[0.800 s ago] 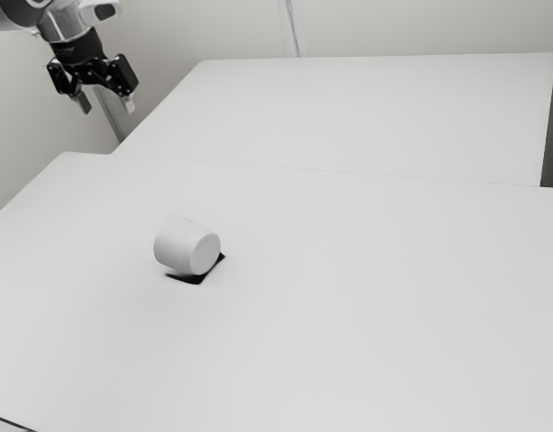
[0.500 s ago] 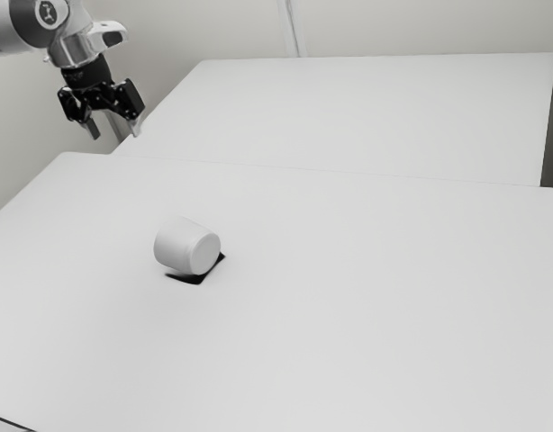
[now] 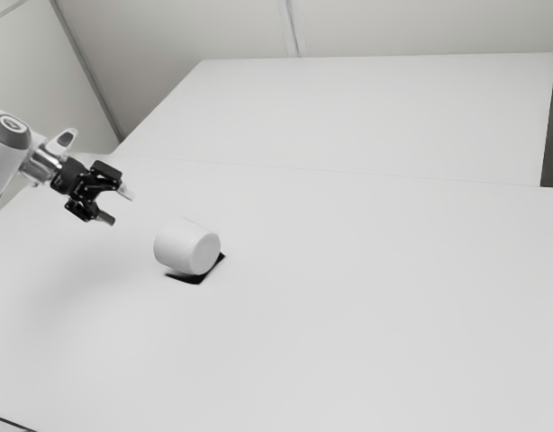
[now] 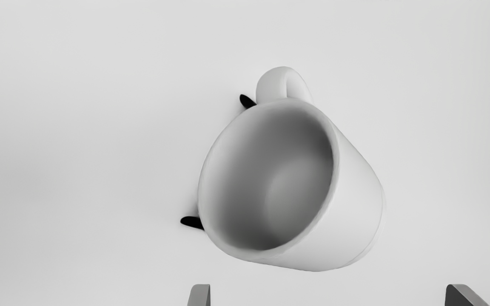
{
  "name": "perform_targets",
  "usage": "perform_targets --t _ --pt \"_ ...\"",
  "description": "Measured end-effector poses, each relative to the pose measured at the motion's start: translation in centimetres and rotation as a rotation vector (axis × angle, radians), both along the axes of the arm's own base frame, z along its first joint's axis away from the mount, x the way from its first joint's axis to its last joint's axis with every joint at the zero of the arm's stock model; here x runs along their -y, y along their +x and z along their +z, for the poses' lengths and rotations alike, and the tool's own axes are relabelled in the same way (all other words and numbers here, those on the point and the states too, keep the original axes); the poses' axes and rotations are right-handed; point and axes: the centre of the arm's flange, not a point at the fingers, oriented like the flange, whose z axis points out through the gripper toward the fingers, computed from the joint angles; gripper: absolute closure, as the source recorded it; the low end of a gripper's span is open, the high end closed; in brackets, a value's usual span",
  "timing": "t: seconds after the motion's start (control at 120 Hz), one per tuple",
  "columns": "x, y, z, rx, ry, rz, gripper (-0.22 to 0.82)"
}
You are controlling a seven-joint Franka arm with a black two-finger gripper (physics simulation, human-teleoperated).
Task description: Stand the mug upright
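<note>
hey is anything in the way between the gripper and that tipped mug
Nothing visible stands between the open gripper and the mug. The mug lies on its side, mouth toward the gripper, a dark patch peeking from under it.

You have a plain room here, its exact kind unclear: beyond the white table (image 3: 349, 315) are a second white surface (image 3: 349, 112) and pale walls (image 3: 195, 31).

The gripper (image 3: 116, 205) has swung lower and nearer the mug (image 3: 185, 247).
</note>
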Motion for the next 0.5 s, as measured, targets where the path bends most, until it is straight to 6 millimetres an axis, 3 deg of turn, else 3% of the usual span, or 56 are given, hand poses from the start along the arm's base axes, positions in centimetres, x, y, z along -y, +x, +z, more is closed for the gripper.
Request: perform_targets --t 0.067,0.4,0.5 --pt "-0.3 0.5 -2.3 0.050 -0.045 -0.020 0.00" --pt "-0.5 3.9 -9.9 0.200 -0.215 -0.167 0.00" --pt "0.4 4.3 -10.1 0.238 -0.260 -0.203 0.00"
